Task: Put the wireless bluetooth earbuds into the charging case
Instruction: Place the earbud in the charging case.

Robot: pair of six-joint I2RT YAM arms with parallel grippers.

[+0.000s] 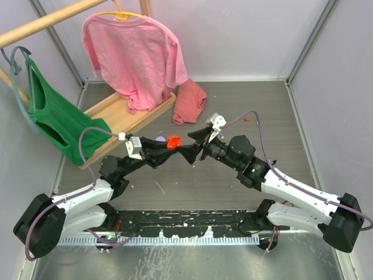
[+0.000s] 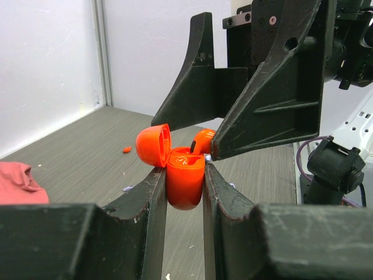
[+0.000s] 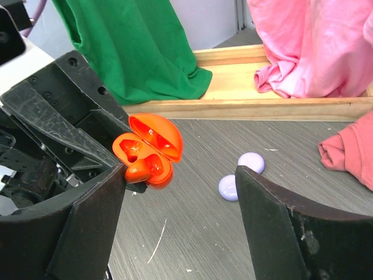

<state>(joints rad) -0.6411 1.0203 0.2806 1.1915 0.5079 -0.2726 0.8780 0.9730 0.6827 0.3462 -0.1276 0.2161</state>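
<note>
My left gripper (image 2: 184, 170) is shut on an orange charging case (image 2: 185, 181), holding it above the table with its lid (image 2: 154, 144) hinged open. One orange-red earbud (image 3: 139, 170) rests tilted on the rim of the case (image 3: 145, 154), right beside one finger of my right gripper (image 3: 180, 175). That gripper is open around the case with nothing pinched. In the top view the two grippers meet at the case (image 1: 173, 141). Another tiny orange-red earbud (image 1: 247, 119) lies on the table at the far right.
Two lavender round pucks (image 3: 251, 162) (image 3: 228, 187) lie on the table beyond the case. A crumpled reddish cloth (image 1: 189, 102), a wooden rack base (image 1: 125, 114), a hanging pink T-shirt (image 1: 137, 55) and a green garment (image 1: 58, 119) stand at the back left.
</note>
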